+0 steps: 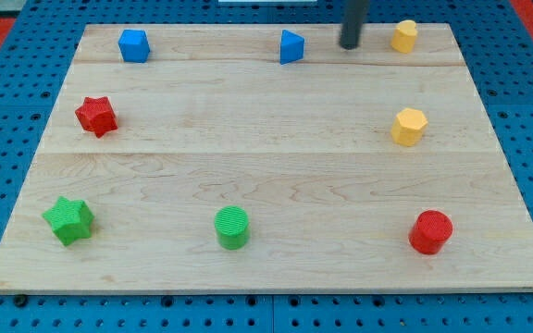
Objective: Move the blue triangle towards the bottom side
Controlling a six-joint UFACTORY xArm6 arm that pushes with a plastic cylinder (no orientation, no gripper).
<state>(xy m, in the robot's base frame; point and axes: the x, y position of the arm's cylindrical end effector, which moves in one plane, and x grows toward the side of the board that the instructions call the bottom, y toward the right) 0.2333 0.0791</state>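
The blue triangle sits close to the far edge of the tabletop, a little right of the middle. My tip stands to its right, near but apart from it, with bare wood showing between the two. Both lie about equally far back, so the tip is beside the triangle, not behind it. That is what the coming move turns on: to send the triangle towards the near side, I judge the tip has to get to the triangle's far side first, into the narrow strip between it and the far edge, and then push forward. A push from where the tip stands now would only drive the triangle left, along the far edge towards the blue block at the far left.

The triangle shows a flat face turned left and one pointed corner turned right, towards the tip; its long axis I cannot make out.

The rod comes down from above the view's top, close to upright, with its lower end on or just above the wood. There is no claw on this arm, only the rod, so nothing can open, close or grip.

A yellow block stands just right of the tip, also near the far edge. The path nearward from the triangle looks open, with the green cylinder well down it near the front edge.
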